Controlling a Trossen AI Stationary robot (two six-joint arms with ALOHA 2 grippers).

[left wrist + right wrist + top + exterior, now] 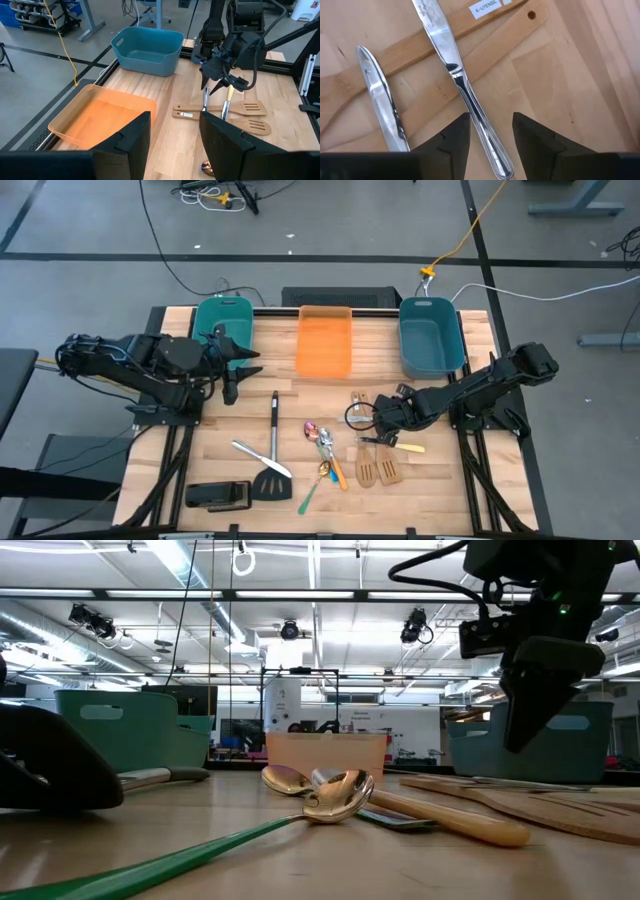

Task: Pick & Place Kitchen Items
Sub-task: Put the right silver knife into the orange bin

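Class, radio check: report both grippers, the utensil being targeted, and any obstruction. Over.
Right gripper open, poised over the knife, nothing held. Knife lies across two wooden spatulas; second silver utensil alongside. Left gripper open, empty, waiting near teal bin.

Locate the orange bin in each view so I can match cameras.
High view: orange bin, middle of the table's far edge.
Low view: centre background, behind the spoons.
Left wrist view: close by, nearer than the teal bin.
Right wrist view: not in it.
Shared landmark: the light-wood spatulas, visible in all four views.
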